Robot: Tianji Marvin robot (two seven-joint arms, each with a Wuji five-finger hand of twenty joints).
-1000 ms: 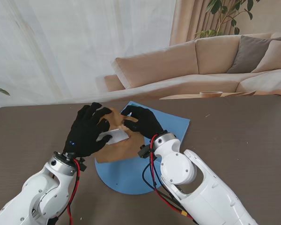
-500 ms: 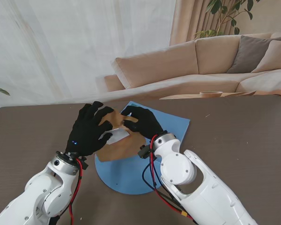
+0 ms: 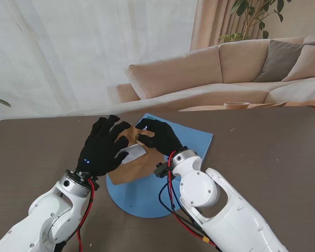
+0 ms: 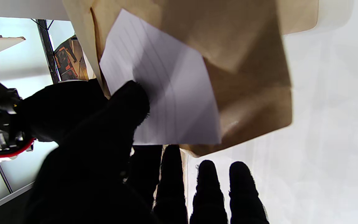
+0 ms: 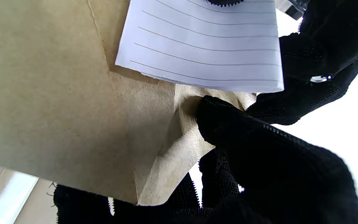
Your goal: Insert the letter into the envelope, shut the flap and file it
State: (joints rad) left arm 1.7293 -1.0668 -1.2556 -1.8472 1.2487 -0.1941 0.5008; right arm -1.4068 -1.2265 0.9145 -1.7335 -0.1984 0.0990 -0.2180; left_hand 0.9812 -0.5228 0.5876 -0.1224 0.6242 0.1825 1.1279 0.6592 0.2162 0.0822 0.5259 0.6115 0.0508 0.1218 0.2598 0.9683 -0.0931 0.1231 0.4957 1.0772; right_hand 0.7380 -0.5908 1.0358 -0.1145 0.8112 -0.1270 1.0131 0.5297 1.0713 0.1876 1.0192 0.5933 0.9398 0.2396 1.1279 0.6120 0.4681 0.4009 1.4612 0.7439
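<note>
No readable text anywhere; letter (image 5: 204, 46) shows only blank ruled lines, envelope (image 5: 57, 93) is plain brown, unmarked.

You had soft daylight from the curtain (image 3: 94, 47); both wrist views were overexposed to white, and the near black fingers (image 4: 89, 174) were blurred.

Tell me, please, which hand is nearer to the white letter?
Left. The left hand is part open on the letter, thumb pressed on it. The right hand is beside it, holding the envelope by its flap.
</note>
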